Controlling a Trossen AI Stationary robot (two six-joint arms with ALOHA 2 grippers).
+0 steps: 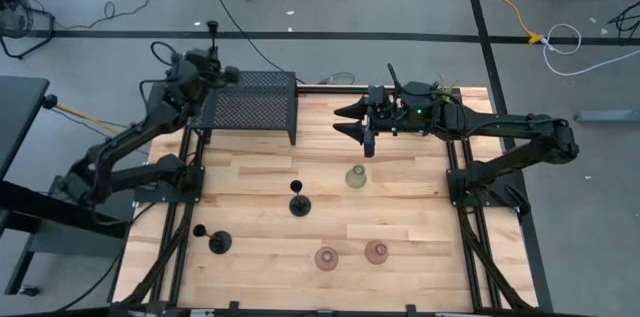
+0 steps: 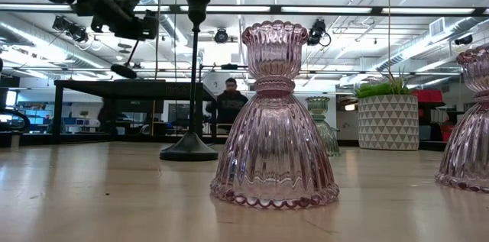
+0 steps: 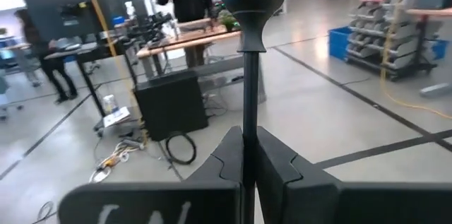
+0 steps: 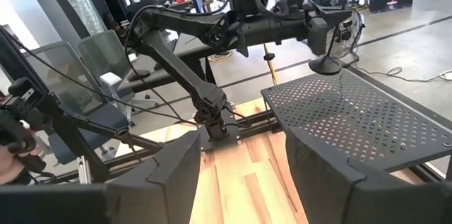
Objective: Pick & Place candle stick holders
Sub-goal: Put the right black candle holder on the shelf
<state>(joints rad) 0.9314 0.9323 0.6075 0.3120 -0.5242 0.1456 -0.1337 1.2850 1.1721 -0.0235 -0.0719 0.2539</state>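
The left claw (image 1: 214, 65) is clamped tight on the thin stem of a black holder (image 1: 212, 29), lifted off the bench (image 1: 400, 227) at the left end of the mesh box (image 1: 255, 102). In the left wrist view both fingers (image 3: 282, 171) press against that stem (image 3: 249, 75), the holder's cup past the fingertips. In the right wrist view its round base (image 4: 326, 63) hangs above the box top (image 4: 360, 121).

The right claw (image 1: 348, 122) hovers part open and empty, right of the box. The green glass holder (image 1: 356, 176) stands on the bench just in front of it.

A second black holder (image 1: 298, 203) stands mid-bench, nearer the right claw than the left. A third (image 1: 219, 242) stands upright at the front, well below the left claw. Two pink holders (image 1: 326, 257) (image 1: 376, 251) stand side by side at the front edge.
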